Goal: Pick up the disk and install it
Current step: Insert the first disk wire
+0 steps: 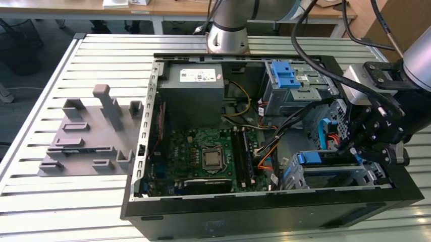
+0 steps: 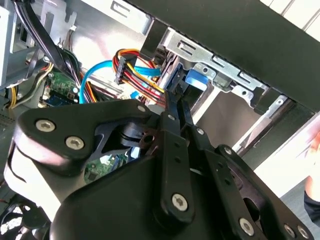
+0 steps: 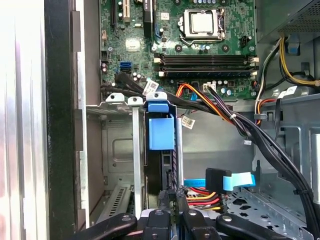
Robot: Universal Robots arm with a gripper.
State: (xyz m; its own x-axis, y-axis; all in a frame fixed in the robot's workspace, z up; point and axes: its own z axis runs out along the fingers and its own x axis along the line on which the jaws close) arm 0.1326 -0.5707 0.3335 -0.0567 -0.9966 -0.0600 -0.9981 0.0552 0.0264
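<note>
While the gripper (image 3: 171,202) is shut at the end of the disk (image 3: 161,150) in the case's (image 1: 269,212) corner bay, treat it as rigid, dense, shock-sensitive; grasp its edges.

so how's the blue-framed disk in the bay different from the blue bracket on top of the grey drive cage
The blue plastic bracket lies exposed atop the grey metal drive cage; the silver disk in its blue carrier sits sunk in a metal bay, mostly its blue tab showing. The black gripper is right at the disk, while the bracket stands well apart from it. Both are the same blue plastic.
</note>
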